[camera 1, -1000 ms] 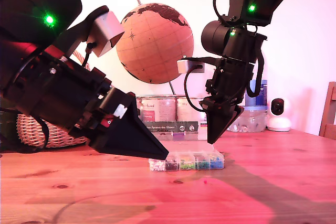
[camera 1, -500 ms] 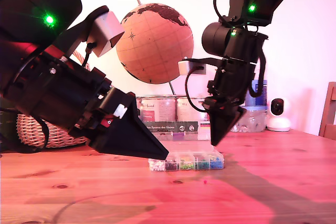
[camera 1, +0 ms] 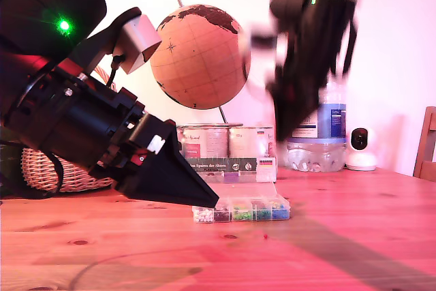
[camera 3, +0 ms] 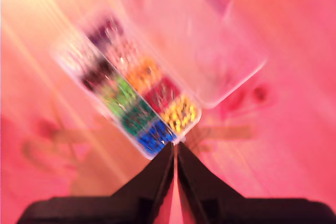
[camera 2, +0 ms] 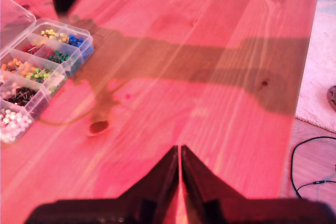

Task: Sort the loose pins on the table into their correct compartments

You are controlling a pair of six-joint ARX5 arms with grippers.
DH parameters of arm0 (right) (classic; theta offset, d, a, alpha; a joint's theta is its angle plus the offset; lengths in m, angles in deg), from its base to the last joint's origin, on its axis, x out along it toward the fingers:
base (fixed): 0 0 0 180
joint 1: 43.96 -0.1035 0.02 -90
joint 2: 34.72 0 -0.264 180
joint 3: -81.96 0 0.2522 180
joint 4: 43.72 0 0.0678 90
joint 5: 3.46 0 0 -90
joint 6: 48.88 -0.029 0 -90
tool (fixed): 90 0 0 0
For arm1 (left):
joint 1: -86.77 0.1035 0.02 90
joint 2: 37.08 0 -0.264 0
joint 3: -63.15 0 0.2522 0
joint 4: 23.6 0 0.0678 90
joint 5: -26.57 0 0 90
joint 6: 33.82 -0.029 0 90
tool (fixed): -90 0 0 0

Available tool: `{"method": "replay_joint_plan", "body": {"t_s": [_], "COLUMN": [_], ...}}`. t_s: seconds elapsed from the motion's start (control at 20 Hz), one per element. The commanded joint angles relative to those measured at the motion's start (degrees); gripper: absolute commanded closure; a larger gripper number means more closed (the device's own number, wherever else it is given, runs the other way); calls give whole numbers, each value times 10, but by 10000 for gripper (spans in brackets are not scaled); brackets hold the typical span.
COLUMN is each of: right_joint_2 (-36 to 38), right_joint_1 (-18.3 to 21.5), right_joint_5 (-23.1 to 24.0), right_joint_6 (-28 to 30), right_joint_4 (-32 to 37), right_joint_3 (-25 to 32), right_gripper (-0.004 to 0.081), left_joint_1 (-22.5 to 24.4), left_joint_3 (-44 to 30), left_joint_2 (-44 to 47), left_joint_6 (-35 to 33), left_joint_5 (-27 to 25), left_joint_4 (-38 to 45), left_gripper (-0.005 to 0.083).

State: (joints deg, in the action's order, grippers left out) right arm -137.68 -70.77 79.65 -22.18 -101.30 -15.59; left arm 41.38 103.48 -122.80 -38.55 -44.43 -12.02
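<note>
My second gripper point(camera 3: 175, 148) has swung up off table point(camera 1: 354, 236), blurred, jaws together, nothing visibly held; likely pin just dropped. My first gripper point(camera 2: 180, 153) hovers, jaws together, empty. Compartment box point(camera 1: 242, 210) lid open, colour-sorted pins inside. One red loose pin point(camera 2: 127, 96) lies just beside box.

Globe point(camera 1: 197, 56), cork-coloured with dark landmasses, is seen at 12 o'clock behind everything. Wicker basket point(camera 1: 51, 168) is placed at 9 o'clock. Metal tins point(camera 1: 204, 141) are lined up under the globe, a dark label strip point(camera 1: 225, 165) in front. Clear plastic bottle point(camera 1: 320, 144) with blue label is at 3 o'clock, small white camera point(camera 1: 360, 149) beside it. Wooden chair point(camera 1: 428, 144) is cut off at the far 3 o'clock edge.
</note>
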Motion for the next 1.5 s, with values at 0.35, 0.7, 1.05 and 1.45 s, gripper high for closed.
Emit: {"method": "replay_joint_plan", "body": {"t_s": [0.35,0.7,1.05,1.45], "right_joint_2": [-2,0,3,3], "right_joint_1": [-54,-66,-103,-106], "right_joint_5": [-2,-1,-1,-2], "right_joint_6": [-69,-91,-105,-135], "right_joint_4": [-2,10,36,45], "right_joint_3": [5,57,108,146], "right_gripper": [783,783,783,780], "left_joint_1": [-3,-3,-3,-3], "left_joint_3": [-1,-1,-1,-1], "left_joint_2": [-9,-9,-9,-9], "left_joint_6": [-2,-2,-2,-2], "left_joint_5": [0,0,0,0], "left_joint_4": [6,6,6,5], "left_gripper": [797,797,797,797]}}
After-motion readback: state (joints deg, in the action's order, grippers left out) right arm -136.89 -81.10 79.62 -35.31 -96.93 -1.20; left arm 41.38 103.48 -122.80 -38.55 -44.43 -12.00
